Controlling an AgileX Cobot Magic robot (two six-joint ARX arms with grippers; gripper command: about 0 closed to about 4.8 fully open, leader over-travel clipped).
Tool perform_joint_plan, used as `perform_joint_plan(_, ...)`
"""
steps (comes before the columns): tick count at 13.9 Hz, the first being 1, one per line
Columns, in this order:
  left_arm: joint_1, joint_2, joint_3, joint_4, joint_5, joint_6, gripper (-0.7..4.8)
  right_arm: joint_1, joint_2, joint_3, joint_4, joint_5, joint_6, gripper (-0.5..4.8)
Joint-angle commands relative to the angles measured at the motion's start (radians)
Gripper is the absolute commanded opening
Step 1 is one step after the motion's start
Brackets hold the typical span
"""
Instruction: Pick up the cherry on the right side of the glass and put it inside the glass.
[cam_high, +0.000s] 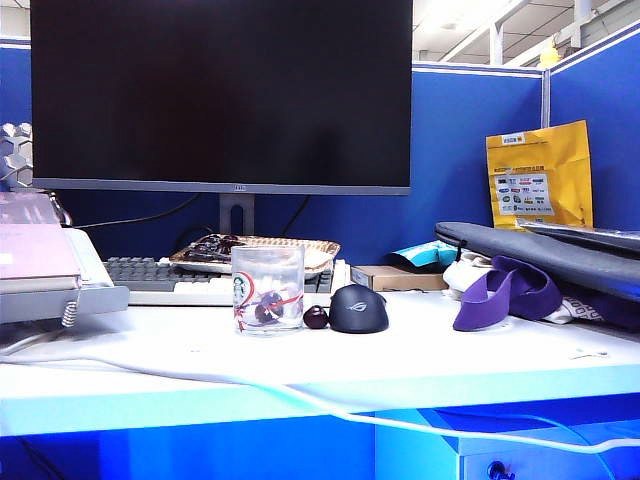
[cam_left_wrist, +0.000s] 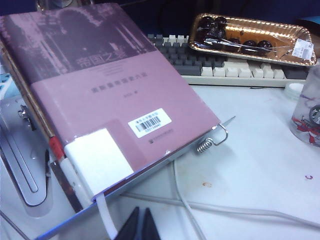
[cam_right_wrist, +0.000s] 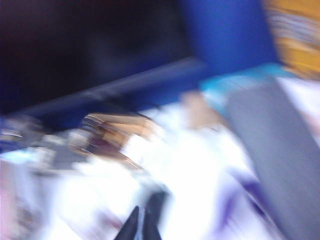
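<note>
1. Exterior view shows the whole desk (cam_high: 420, 360) but neither arm: the glass (cam_high: 267, 288) stands near the middle, back from the front edge, and the cherry (cam_high: 316, 317) lies on the desk just beside it, between the glass and a black computer mouse (cam_high: 358, 308).
2. Only this view shows the cherry outside the glass; darker round shapes sit inside the glass behind its green round logo and red curved marks.
3. The mouse carries a pale emblem on its back; it lies just beside the cherry on the side away from the glass.
4. Left wrist view shows the left tool (cam_left_wrist: 139, 226), its dark tips pressed together, holding nothing, over a white cable (cam_left_wrist: 240, 211) near the desk's left end.
5. That view shows a mauve book (cam_left_wrist: 100, 95) on a metal stand, with Chinese title lettering and a white barcode sticker too small to read.
6. It also shows a gold tray (cam_left_wrist: 252, 40) of dark cherries under film, resting on the keyboard (cam_left_wrist: 235, 70), with a price label that cannot be read, and the glass at the frame's edge.
7. Right wrist view is heavily blurred; the right tool (cam_right_wrist: 142, 225) shows as dark tips drawn together, empty, above the white desk.
8. At the back of the desk stand a dark monitor (cam_high: 220, 95) and a yellow printed bag (cam_high: 538, 175); a grey sleeve (cam_high: 540, 250) and purple cloth (cam_high: 505, 292) lie on the desk at its right.
</note>
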Motion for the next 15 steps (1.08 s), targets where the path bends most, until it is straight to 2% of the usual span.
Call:
perform_joint_plan(1, 0.001, -0.003, 0.000, -0.012, 0.004, 0.004, -0.05, 0.000, 0.298, 0.175, 0.237, -0.206, 0.024, -0.01)
perform_joint_plan(2, 0.001, -0.003, 0.000, -0.012, 0.004, 0.004, -0.05, 0.000, 0.377, 0.212, 0.271, -0.306, 0.029, -0.01)
perform_joint_plan(3, 0.001, -0.003, 0.000, -0.012, 0.004, 0.004, -0.05, 0.000, 0.445, 0.225, 0.333, -0.404, 0.107, -0.01)
perform_joint_plan(4, 0.001, -0.003, 0.000, -0.012, 0.004, 0.004, -0.05, 0.001, 0.493, 0.225, 0.357, -0.440, 0.186, 0.01)
perform_joint_plan(5, 0.001, -0.003, 0.000, -0.012, 0.004, 0.004, -0.05, 0.001, 0.534, 0.225, 0.318, -0.447, 0.171, 0.43)
perform_joint_plan(6, 0.001, -0.003, 0.000, -0.012, 0.004, 0.004, -0.05, 0.009, 0.562, 0.225, 0.224, -0.441, 0.067, 1.47)
perform_joint_plan(7, 0.001, -0.003, 0.000, -0.012, 0.003, 0.004, -0.05, 0.032, 0.586, 0.225, 0.162, -0.389, -0.018, 1.92)
perform_joint_plan(8, 0.001, -0.003, 0.000, -0.012, 0.004, 0.004, -0.05, 0.064, 0.617, 0.225, 0.137, -0.301, -0.050, 2.50)
perform_joint_plan(9, 0.001, -0.003, 0.000, -0.012, 0.004, 0.004, -0.05, 0.092, 0.647, 0.229, 0.136, -0.252, -0.066, 2.79)
perform_joint_plan(13, 0.001, -0.003, 0.000, -0.012, 0.004, 0.004, -0.05, 0.169, 0.805, 0.370, 0.127, -0.238, -0.072, 2.68)
perform_joint_plan(14, 0.001, -0.003, 0.000, -0.012, 0.004, 0.004, -0.05, 0.182, 0.840, 0.416, 0.114, -0.219, -0.075, 1.83)
perform_joint_plan(15, 0.001, -0.003, 0.000, -0.012, 0.004, 0.004, -0.05, 0.183, 0.867, 0.457, 0.090, -0.222, -0.091, 0.70)
